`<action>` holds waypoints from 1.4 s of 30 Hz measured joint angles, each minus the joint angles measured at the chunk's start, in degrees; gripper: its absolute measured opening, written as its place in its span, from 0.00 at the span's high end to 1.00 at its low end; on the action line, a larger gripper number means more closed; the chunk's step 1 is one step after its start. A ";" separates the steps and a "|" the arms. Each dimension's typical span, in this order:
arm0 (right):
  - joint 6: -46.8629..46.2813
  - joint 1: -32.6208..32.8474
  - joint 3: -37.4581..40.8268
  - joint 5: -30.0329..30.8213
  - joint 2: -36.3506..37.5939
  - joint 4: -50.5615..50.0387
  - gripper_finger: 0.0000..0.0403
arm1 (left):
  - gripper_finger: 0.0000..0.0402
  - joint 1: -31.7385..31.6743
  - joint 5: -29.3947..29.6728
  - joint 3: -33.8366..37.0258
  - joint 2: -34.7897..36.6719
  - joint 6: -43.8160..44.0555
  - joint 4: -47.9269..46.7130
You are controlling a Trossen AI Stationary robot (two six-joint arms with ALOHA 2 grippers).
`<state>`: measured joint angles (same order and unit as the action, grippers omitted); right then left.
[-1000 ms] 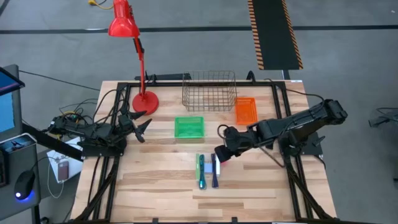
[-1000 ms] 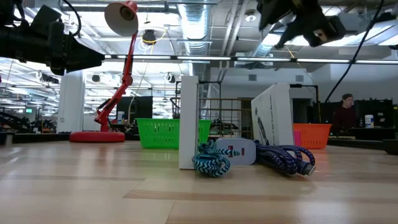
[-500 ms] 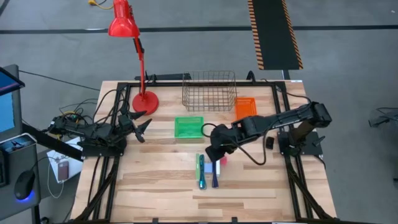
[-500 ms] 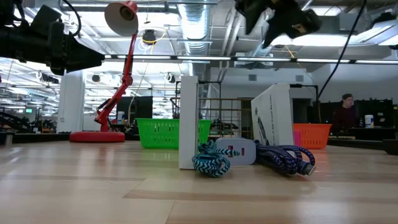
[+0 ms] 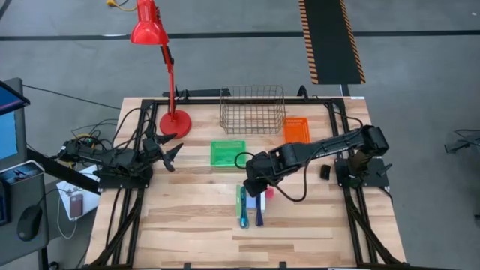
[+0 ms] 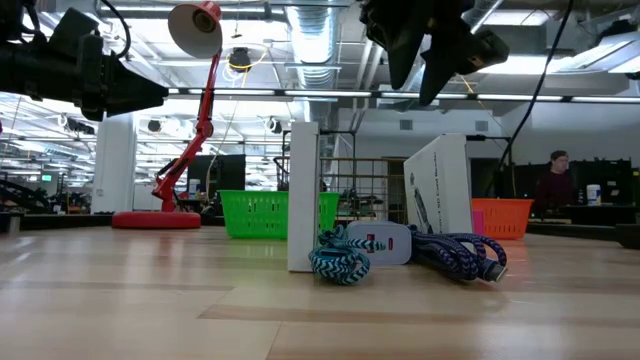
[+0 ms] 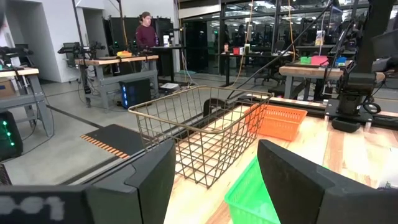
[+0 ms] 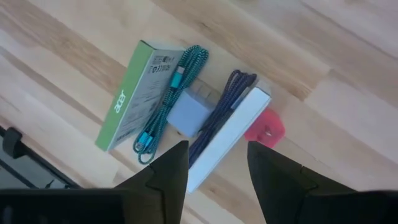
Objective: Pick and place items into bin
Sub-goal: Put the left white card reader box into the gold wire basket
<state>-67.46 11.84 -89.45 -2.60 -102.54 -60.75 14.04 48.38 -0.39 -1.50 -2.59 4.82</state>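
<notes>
pale wood table (image 5: 187, 217) carries the items below the right end effector (image 8: 214, 163), fingers parted, holding nothing: teal braided cable (image 8: 163, 102), blue-grey charger block (image 8: 189, 113), white box (image 8: 227, 137), touching. descending off-centre could snag a cable, dragging neighbours.

Brand "acer" in white lettering, read on green box (image 8: 138, 92) beside teal braided cable (image 8: 166, 98), other print there too small to read.

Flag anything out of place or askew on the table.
Nothing spilled or damaged. The items lie bunched mid-table: two boxes on edge, teal cable and blue cable between them, grey charger, pink block. All three bins hold nothing visible. Right pincer hovers open above them.
</notes>
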 joint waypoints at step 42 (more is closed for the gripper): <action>3.04 -0.32 0.00 1.00 0.11 12.97 0.60 | 0.46 0.00 0.02 0.00 0.01 0.00 0.00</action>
<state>-64.42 11.51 -89.45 -1.61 -102.43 -47.78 14.04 48.40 -0.38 -1.49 -2.59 4.82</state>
